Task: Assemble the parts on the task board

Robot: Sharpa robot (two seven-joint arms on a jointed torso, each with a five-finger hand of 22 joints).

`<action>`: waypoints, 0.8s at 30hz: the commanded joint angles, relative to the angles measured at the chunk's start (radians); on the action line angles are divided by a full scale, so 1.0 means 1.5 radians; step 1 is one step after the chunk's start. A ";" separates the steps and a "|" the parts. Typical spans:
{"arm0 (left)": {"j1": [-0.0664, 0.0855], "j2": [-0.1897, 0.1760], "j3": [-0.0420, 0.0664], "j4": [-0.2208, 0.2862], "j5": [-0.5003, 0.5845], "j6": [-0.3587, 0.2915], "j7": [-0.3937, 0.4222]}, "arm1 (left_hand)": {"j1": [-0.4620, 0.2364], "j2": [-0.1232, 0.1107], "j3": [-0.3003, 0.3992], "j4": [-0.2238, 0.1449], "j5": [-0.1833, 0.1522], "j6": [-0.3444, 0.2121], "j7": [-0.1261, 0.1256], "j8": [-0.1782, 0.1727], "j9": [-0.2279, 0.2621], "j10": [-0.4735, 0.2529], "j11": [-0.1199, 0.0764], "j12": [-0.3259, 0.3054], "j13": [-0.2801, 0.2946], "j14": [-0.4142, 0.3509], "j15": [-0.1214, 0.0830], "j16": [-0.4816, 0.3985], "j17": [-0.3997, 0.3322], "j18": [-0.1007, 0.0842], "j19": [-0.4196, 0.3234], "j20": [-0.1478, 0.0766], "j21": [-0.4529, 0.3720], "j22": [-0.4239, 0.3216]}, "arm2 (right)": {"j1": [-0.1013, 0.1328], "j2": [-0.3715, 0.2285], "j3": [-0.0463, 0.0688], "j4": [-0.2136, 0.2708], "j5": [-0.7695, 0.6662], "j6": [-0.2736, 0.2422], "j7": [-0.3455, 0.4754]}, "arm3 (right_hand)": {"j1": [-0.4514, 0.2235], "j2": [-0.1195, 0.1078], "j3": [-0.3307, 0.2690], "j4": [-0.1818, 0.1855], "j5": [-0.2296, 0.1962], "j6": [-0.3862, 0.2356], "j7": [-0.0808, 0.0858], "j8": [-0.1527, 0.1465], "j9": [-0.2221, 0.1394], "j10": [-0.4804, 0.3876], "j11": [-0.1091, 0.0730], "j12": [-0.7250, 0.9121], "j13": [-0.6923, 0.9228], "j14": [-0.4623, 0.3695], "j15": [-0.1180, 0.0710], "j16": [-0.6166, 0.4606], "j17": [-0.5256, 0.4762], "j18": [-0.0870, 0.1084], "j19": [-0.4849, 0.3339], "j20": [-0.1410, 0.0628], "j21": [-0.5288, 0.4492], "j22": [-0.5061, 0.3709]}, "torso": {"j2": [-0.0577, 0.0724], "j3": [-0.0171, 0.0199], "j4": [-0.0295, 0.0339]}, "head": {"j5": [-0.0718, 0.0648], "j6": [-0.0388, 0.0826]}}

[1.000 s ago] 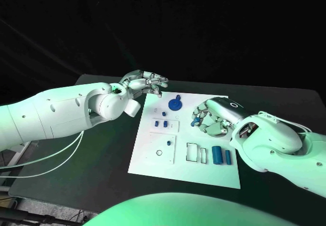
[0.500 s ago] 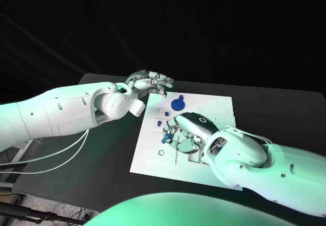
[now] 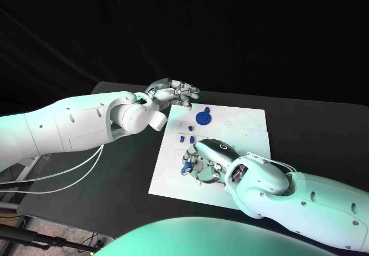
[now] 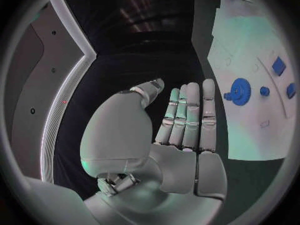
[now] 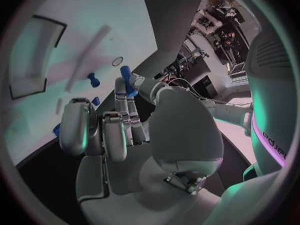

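White task board (image 3: 246,120) lies in the middle of the black table (image 3: 307,122). The right hand (image 3: 206,159) is well above the board's middle and pinches a small blue part (image 5: 127,82) in its fingertips. The left hand (image 3: 170,92) hovers at the board's far left corner, fingers straight, holding nothing. A blue gear (image 3: 203,117) sits near the far edge.

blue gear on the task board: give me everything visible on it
The blue gear is a round toothed disc with a raised hub, plastic by the look, lying flat on the white task board in its far part. In the left wrist view a small knob juts from its rim. Nothing grips it: the left hand is beside the board's far corner, apart from it, and the right hand is over the board's middle.
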 commanded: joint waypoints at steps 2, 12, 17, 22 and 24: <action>0.001 0.001 0.000 0.001 0.004 0.012 0.002 | -0.001 0.007 -0.001 0.001 0.000 -0.005 -0.001 0.003 0.001 -0.002 0.001 -0.003 -0.001 -0.002 0.002 -0.004 0.000 0.006 0.006 0.001 -0.002 -0.001 | -0.004 0.004 -0.001 -0.008 -0.021 0.029 -0.014 | -0.006 0.002 -0.002 -0.001 0.001 -0.001 0.003 0.012 0.042 -0.001 0.002 -0.004 0.000 0.051 -0.001 0.001 0.091 -0.003 -0.002 -0.003 -0.003 0.118 | 0.000 -0.0008 0.0000 | 0.001 0.000; 0.001 0.001 0.000 0.001 0.004 0.013 0.002 | -0.001 0.007 -0.001 0.001 0.000 -0.005 -0.001 0.003 0.001 -0.002 0.001 -0.003 -0.001 -0.002 0.002 -0.004 0.000 0.006 0.006 0.001 -0.002 -0.001 | -0.011 0.014 -0.001 -0.019 -0.038 0.033 -0.031 | -0.008 0.002 -0.002 -0.001 0.002 -0.003 0.003 0.011 0.043 -0.002 0.002 -0.005 0.001 0.051 -0.001 0.001 0.091 -0.003 -0.002 -0.003 -0.003 0.118 | 0.000 -0.0008 0.0000 | 0.000 0.000; 0.001 0.000 0.000 0.001 0.004 0.012 0.002 | -0.001 0.007 -0.001 0.001 0.000 -0.005 -0.001 0.003 0.001 -0.002 0.001 -0.003 -0.001 -0.002 0.002 -0.004 0.000 0.006 0.006 0.001 -0.002 -0.001 | -0.012 0.020 -0.001 -0.025 -0.052 0.035 -0.046 | -0.008 0.002 -0.002 -0.001 0.002 -0.003 0.003 0.011 0.043 -0.002 0.002 -0.005 0.001 0.051 -0.001 0.001 0.091 -0.003 -0.002 -0.003 -0.003 0.118 | 0.000 -0.0008 -0.0003 | 0.001 0.000; 0.001 0.000 0.000 0.001 0.004 0.013 0.001 | -0.001 0.007 -0.001 0.001 0.000 -0.005 -0.001 0.003 0.001 -0.002 0.001 -0.003 -0.001 -0.002 0.002 -0.004 0.000 0.006 0.006 0.001 -0.002 -0.001 | -0.014 0.028 -0.002 -0.030 -0.060 0.034 -0.052 | -0.008 0.002 -0.002 -0.001 0.001 -0.004 0.003 0.011 0.043 -0.002 0.002 -0.005 0.001 0.051 -0.001 0.001 0.091 -0.003 -0.002 -0.003 -0.004 0.118 | 0.000 -0.0003 -0.0002 | 0.001 0.000; 0.001 0.000 0.000 0.001 0.004 0.013 0.001 | -0.001 0.007 -0.001 0.001 0.000 -0.005 -0.001 0.003 0.001 -0.002 0.001 -0.003 -0.001 -0.002 0.002 -0.004 0.000 0.006 0.006 0.001 -0.002 -0.001 | -0.015 0.030 -0.002 -0.031 -0.062 0.034 -0.053 | -0.008 0.002 -0.002 -0.001 0.001 -0.004 0.003 0.011 0.043 -0.002 0.002 -0.005 0.001 0.051 -0.001 0.001 0.091 -0.003 -0.002 -0.003 -0.004 0.118 | 0.000 -0.0003 -0.0003 | 0.001 0.000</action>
